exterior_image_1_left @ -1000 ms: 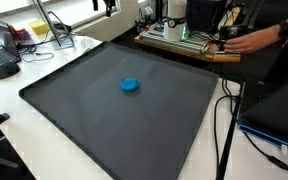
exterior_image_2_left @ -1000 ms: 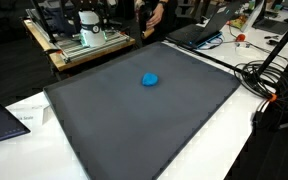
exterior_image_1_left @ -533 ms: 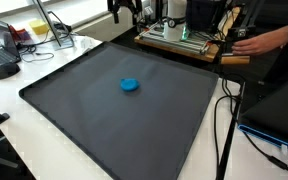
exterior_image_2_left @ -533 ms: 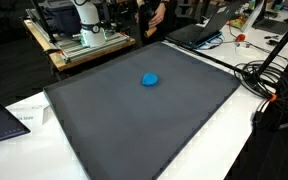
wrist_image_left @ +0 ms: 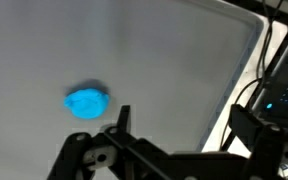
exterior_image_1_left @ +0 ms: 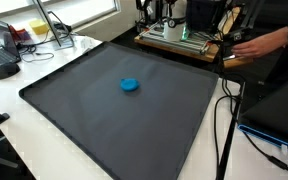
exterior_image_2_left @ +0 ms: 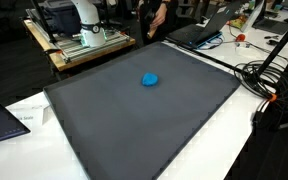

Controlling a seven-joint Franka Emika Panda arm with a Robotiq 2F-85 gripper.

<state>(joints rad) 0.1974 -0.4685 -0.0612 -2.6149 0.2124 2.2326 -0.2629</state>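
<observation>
A small round blue object (exterior_image_1_left: 130,85) lies near the middle of a large dark grey mat (exterior_image_1_left: 104,115) and shows in both exterior views (exterior_image_2_left: 150,79). My gripper (wrist_image_left: 184,125) is open and empty, high above the mat. In the wrist view the blue object (wrist_image_left: 87,103) lies left of the left fingertip (wrist_image_left: 121,118). The right fingertip (wrist_image_left: 252,125) hangs over the mat's edge. In an exterior view the gripper (exterior_image_1_left: 149,9) is at the top edge, far behind the blue object. The white arm (exterior_image_2_left: 84,15) stands behind the mat.
A wooden bench with equipment (exterior_image_1_left: 184,40) stands behind the mat, and a person's hand (exterior_image_1_left: 246,42) is raised near it. Cables (exterior_image_2_left: 269,80) and laptops (exterior_image_2_left: 199,30) lie beside the mat. A keyboard and clutter (exterior_image_1_left: 4,60) sit on the white table.
The arm has swung along the back edge of the mat, to the right in an exterior view. The blue object has not moved.
</observation>
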